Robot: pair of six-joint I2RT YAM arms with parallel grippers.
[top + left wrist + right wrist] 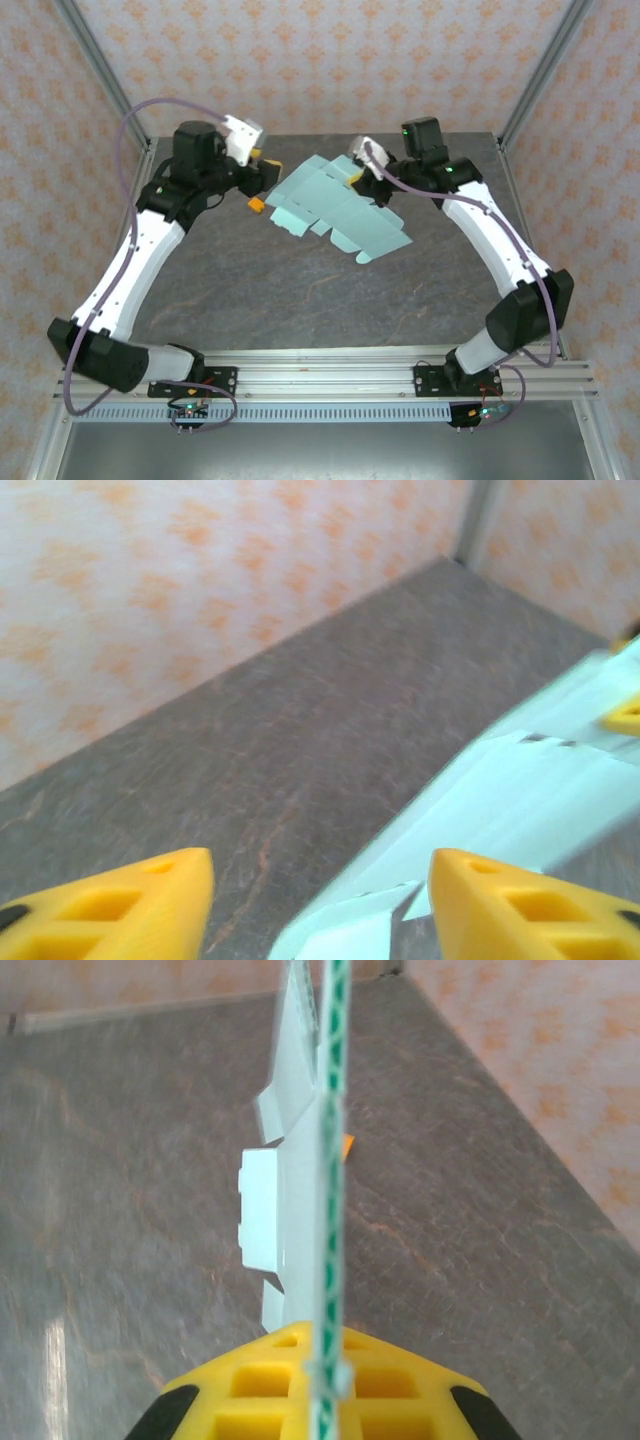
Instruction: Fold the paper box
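Grey table (300,300): right gripper (325,1345) clamps the paper box (335,210) edge-on; left gripper (320,880) gapes, seemingly empty

The left arm of smooth white shells and bulky black joint housings (130,265) carries a thin mauve cable (124,140) that runs along its length. The right arm (497,235) is built the same way, with its own mauve cable (430,192) and small green lights (407,129) glowing on its black upper joints. A boxy white camera housing (243,133) sits at the left wrist. The left gripper (320,870) has bright yellow plastic fingers (130,905) moulded with shallow rectangular pockets and black insets. The right gripper (325,1345) shows the same pocketed yellow moulding, with black corners.
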